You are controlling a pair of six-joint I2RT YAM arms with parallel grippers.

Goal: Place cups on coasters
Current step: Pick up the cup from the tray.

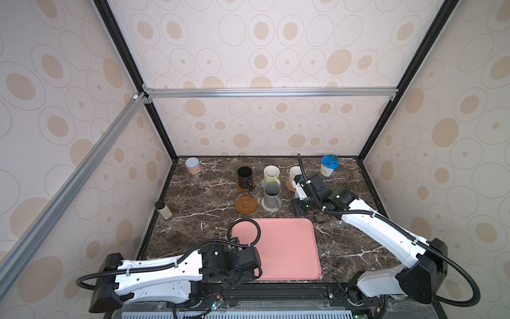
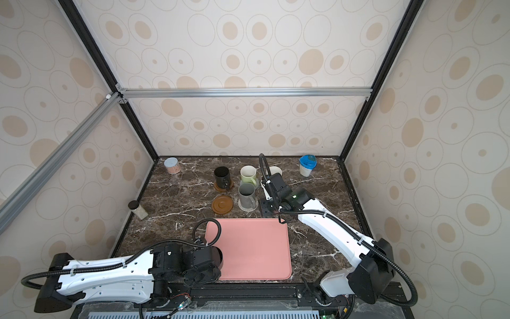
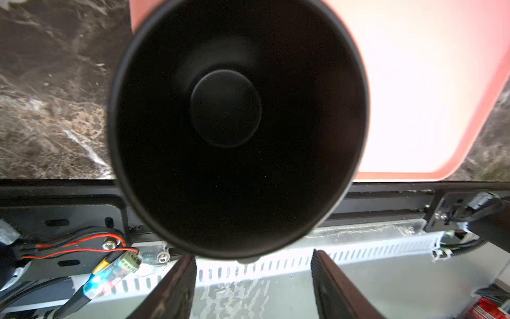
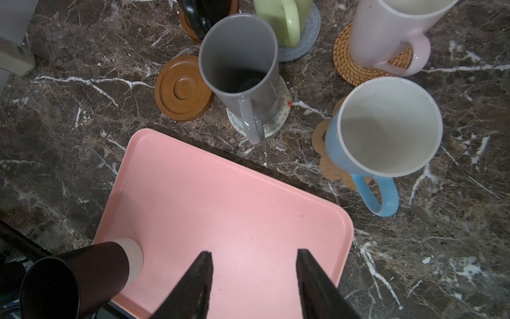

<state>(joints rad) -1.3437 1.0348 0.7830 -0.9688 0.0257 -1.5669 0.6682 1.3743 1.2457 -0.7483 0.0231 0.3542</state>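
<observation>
A black mug (image 3: 226,110) is on the pink tray's (image 1: 289,248) front-left corner, leaning in the right wrist view (image 4: 74,276). My left gripper (image 3: 253,253) is open, with one finger on each side of its handle. In the back row, another black mug (image 1: 244,176) stands on a brown saucer (image 1: 240,189). A green mug (image 1: 271,174) is on the crochet round (image 4: 303,47) and a pink mug (image 1: 294,172) on the rattan round (image 1: 290,185). In front of them, a grey mug (image 1: 271,194) is on the woven round (image 1: 271,207) and a blue mug (image 4: 386,127) on the paw coaster (image 4: 328,165). A second brown saucer (image 1: 246,204) is bare. My right gripper (image 4: 254,252) hangs open above the tray.
A pinkish can (image 1: 192,165) stands at the back left and a white tub with a blue lid (image 1: 328,165) at the back right. A small dark-capped jar (image 1: 162,210) stands by the left wall. The black front rail (image 3: 372,198) with its cables runs just below the tray's front edge.
</observation>
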